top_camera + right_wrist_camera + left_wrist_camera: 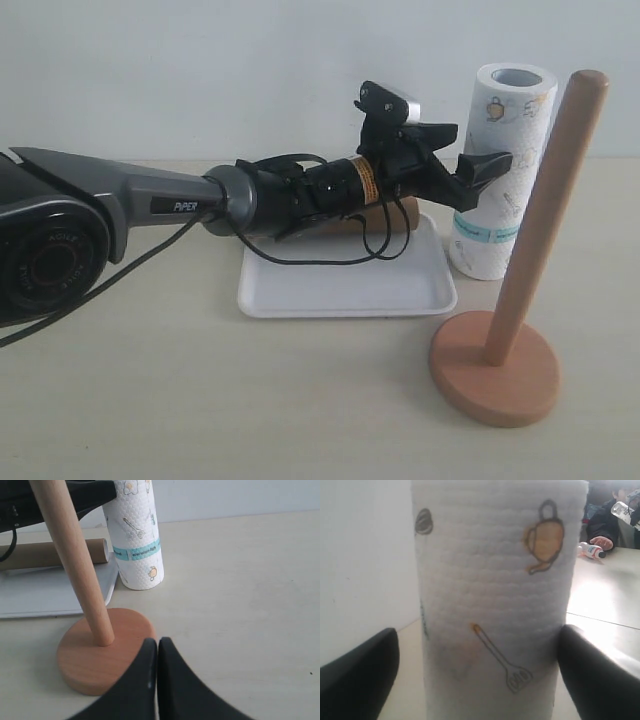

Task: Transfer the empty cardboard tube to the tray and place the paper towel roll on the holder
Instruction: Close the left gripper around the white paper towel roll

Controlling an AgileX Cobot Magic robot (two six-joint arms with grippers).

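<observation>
The paper towel roll (pixel 505 170) stands upright at the back right, beside the tray (pixel 350 290). My left gripper (pixel 475 148) is open, a finger on each side of the roll (pixel 495 605); one finger (pixel 595 675) touches its edge, while the other finger (pixel 360 680) stands a little apart. The empty cardboard tube (pixel 402 212) lies in the tray, mostly hidden behind my left arm; it shows as the tube (pixel 50 554). The holder (pixel 495 365) stands empty at the front right. My right gripper (pixel 157 642) is shut on nothing, well above the table and short of the holder.
A black cable (pixel 300 258) from the left arm hangs over the tray. The holder's post (pixel 75 560) rises close to the roll (pixel 135 535) and the tray's corner (pixel 45 592). A bottle (pixel 592 551) and a person sit far behind.
</observation>
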